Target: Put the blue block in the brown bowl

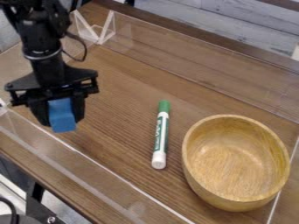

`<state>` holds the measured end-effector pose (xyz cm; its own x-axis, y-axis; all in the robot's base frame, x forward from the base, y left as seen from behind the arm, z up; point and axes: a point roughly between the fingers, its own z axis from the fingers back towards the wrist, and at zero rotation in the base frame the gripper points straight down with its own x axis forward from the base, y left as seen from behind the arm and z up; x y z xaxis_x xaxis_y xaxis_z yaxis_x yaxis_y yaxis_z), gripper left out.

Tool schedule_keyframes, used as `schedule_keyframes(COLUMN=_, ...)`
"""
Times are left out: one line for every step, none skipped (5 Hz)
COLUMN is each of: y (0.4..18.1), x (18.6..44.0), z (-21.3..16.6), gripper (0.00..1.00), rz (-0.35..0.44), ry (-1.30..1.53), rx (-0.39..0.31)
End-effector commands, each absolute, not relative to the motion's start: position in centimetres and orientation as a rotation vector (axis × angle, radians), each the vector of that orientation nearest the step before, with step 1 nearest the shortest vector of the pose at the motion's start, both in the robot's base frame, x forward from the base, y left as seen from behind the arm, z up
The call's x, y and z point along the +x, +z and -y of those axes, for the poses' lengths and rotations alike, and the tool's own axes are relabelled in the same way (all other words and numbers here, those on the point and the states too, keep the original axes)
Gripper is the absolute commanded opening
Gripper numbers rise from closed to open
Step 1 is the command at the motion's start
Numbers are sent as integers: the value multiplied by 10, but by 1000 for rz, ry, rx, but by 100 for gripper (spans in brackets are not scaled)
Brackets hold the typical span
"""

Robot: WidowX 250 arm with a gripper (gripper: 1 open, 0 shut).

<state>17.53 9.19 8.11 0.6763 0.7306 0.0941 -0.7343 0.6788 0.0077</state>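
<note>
The blue block [62, 115] hangs above the left part of the wooden table, held between the black fingers of my gripper [61, 107], which is shut on it. The block is clear of the tabletop and tilted slightly. The brown bowl [237, 161] sits at the right front of the table, wide, round and empty. It lies well to the right of the gripper, with a pen between them.
A green-and-white marker pen [160, 133] lies on the table between the gripper and the bowl. A clear plastic wall [82, 163] borders the table's front and sides. A small clear stand [93, 28] sits at the back left.
</note>
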Motion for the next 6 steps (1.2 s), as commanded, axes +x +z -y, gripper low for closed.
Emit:
schedule_keyframes(y=102, x=185, z=-85, gripper=0, rz=142, ry=803, rx=48)
schedule_keyframes(y=108, x=185, z=-74, gripper=0, rz=139, ry=780, rx=45)
schedule_keyframes(y=113, x=185, z=-66, gripper=0, rz=136, ry=757, rx=39)
schedule_keyframes(y=120, x=188, z=-52, gripper=0, rz=135, ry=724, rx=28)
schedule_keyframes(y=126, x=190, z=-38, gripper=0, rz=138, ry=697, rx=18)
schedule_keyframes(y=132, x=193, z=-22, gripper=0, rz=138, ry=676, rx=13)
